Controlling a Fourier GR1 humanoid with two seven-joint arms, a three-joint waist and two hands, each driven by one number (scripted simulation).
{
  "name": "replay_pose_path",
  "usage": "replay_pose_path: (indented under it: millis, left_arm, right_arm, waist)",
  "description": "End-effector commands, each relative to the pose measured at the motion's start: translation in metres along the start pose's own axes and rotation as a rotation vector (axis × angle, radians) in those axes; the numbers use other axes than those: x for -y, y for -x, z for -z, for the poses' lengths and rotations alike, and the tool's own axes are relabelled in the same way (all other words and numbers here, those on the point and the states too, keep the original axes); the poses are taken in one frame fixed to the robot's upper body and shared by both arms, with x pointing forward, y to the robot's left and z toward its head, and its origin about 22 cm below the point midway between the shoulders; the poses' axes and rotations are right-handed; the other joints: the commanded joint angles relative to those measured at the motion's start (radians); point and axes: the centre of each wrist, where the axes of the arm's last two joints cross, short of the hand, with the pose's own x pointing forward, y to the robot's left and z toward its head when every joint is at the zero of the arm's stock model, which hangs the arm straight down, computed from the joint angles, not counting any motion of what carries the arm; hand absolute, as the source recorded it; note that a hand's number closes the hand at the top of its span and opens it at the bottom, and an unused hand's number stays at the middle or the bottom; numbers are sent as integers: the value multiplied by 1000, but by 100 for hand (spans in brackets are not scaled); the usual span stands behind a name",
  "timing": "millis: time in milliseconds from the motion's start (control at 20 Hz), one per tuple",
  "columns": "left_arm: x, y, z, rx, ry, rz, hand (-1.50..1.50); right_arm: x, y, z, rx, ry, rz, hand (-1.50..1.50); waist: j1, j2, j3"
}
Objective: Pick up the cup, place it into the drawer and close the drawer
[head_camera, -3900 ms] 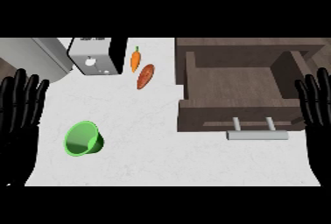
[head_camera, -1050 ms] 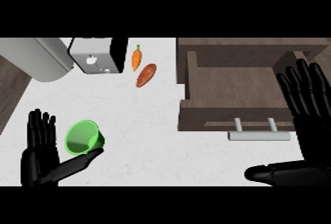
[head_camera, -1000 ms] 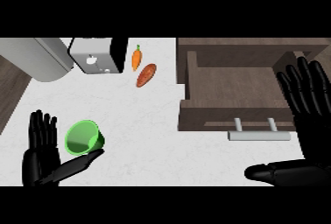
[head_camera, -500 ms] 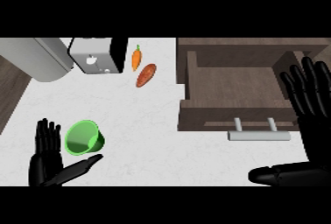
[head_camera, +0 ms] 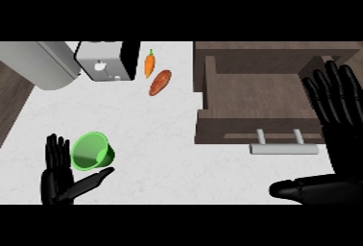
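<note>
A green cup (head_camera: 92, 151) lies on its side on the white counter at the lower left, its mouth facing the view. My left hand (head_camera: 60, 176) is open right beside it, fingers to its left and thumb just below it, not closed round it. The open wooden drawer (head_camera: 264, 94) stands at the right with a pale handle (head_camera: 284, 146) on its front. My right hand (head_camera: 337, 103) is open, fingers straight, over the drawer's right side.
A carrot (head_camera: 149, 63) and a brown sweet potato (head_camera: 160, 82) lie near the back, left of the drawer. A toaster (head_camera: 107, 60) and a large grey cylinder (head_camera: 44, 63) stand at the back left. The counter's left edge (head_camera: 16, 120) runs diagonally.
My left hand has shifted slightly right and lower, closer against the cup. The right hand has drifted a little away from the right edge.
</note>
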Motion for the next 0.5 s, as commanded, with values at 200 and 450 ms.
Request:
replay_pose_path:
  millis: [200,450]
  left_arm:
    - [-8,15,26,-20,-2,-13,-150]
    - [5,34,5,-24,7,16,-150]
  right_arm:
    - [-5,9,-1,0,-4,-12,-150]
    - [-14,7,-5,15,-6,9,-150]
  waist:
    - [-1,0,0]
    - [-1,0,0]
